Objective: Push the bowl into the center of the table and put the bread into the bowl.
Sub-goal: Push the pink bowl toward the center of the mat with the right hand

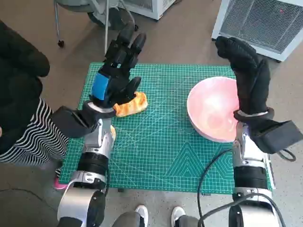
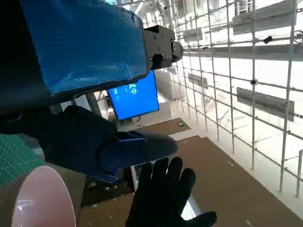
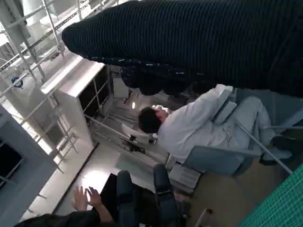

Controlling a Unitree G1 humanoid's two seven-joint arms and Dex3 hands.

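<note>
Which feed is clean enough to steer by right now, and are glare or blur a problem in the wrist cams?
Head view: even light, sharp, bowl and bread clear, soft shadows only. Left wrist view: turned, bright windows wash out the background, the left hand close and soft. Right wrist view: the right hand darkens the top, a pale floor patch glares.

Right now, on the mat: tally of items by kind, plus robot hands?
Bowl: 1, pink
Bread: 2
Mat: 1, green
Left hand: 1
Right hand: 1
Total: 6
</note>
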